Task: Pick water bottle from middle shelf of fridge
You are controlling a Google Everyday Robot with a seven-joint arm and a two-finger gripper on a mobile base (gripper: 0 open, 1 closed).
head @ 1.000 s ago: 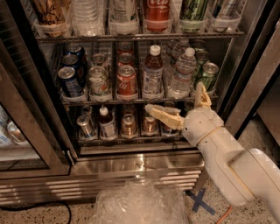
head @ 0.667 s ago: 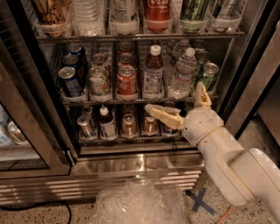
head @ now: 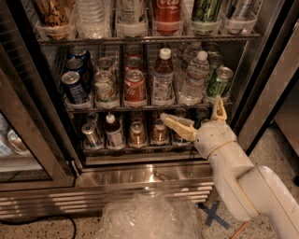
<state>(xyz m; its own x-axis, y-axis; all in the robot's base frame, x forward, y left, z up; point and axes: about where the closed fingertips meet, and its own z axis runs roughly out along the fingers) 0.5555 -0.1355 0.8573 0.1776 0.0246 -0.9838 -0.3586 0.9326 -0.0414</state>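
Note:
The water bottle [head: 193, 78], clear and ribbed with a white cap, stands on the middle shelf [head: 117, 108] of the fridge [head: 140, 175], second lane from the right. A green can [head: 218, 82] is to its right and a white-capped bottle of brown liquid [head: 162, 77] to its left. My gripper [head: 192, 115] is open, just below and in front of the water bottle at the level of the shelf edge. One finger [head: 175, 124] points left and the other [head: 218, 108] points up. It holds nothing.
The middle shelf also holds blue cans [head: 74, 85], a white can [head: 105, 87] and a red can [head: 134, 86]. Mostly cans [head: 167, 14] stand on the rack above, short cans [head: 137, 133] on the rack below. The closed glass door [head: 21, 140] is at left. Crumpled clear plastic [head: 147, 217] lies on the floor.

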